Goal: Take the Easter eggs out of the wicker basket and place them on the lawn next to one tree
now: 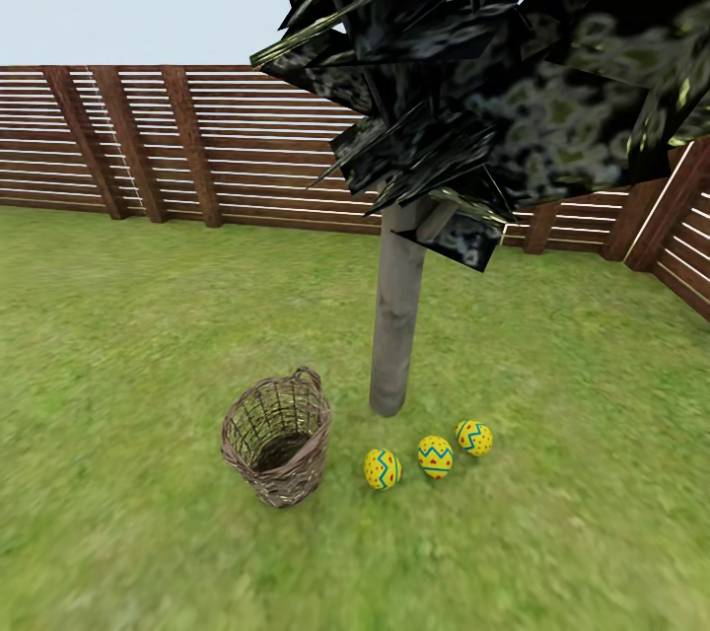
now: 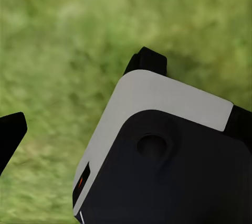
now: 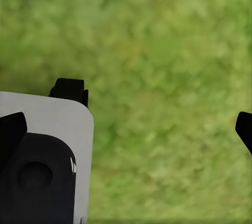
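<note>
Where the lawn (image 1: 148,315) spreads toward the slatted brown fence (image 1: 247,148), the tree (image 1: 397,315) stands upright with its pale grey-brown trunk rooted in the grass and its dark jagged foliage hanging overhead. The wicker basket (image 1: 278,439) sits upright just beside the foot of the trunk, on the robot's left of it, its small loop handle at the far rim; what can be seen of its inside through the open mouth holds no egg. The three Easter eggs (image 1: 434,455) lie on the grass in a short slanting row near the base of the trunk, on the side toward the camera: the left egg (image 1: 382,468) closest to the basket but apart from it, the middle egg just beside it, and the right egg (image 1: 474,437) farthest along. None of them touches the trunk or the basket.

In the left wrist view one black fingertip (image 2: 11,135) of the left gripper shows at the picture's edge over blurred grass, beside a grey and black part of the robot's body (image 2: 163,156); how wide this gripper stands cannot be told. In the right wrist view the right gripper (image 3: 128,129) has its two black fingertips spread far apart, nothing between them but grass.
</note>
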{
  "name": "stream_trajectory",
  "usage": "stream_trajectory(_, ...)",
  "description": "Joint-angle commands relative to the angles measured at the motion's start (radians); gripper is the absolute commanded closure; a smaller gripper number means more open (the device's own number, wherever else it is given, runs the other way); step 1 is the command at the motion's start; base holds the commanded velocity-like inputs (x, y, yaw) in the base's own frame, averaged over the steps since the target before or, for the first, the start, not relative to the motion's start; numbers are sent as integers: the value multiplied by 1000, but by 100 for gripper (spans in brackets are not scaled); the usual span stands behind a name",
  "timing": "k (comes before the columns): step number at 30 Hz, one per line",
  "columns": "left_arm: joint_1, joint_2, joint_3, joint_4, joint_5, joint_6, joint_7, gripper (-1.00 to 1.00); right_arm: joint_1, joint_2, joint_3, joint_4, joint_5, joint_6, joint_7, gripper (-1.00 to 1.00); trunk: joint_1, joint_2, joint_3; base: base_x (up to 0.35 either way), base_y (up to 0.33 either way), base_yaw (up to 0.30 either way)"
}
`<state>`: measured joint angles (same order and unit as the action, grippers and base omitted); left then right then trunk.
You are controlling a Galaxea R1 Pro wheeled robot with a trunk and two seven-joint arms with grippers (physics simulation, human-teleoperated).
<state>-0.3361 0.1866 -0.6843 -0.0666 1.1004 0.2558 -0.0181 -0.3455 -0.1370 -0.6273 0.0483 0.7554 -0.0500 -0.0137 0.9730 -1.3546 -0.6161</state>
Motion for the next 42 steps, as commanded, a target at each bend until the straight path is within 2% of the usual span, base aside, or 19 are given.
stream_trajectory(1, 0, 1, -6, -1, 6, 3, -2, -100, -1, -1, -7, 4, 5, -5, -1, -100, 0, 0, -1, 0, 0, 0)
stream_trajectory(42, 0, 1, -6, -1, 6, 3, -2, -100, -1, -1, -7, 4, 5, -5, -1, -100, 0, 0, -1, 0, 0, 0)
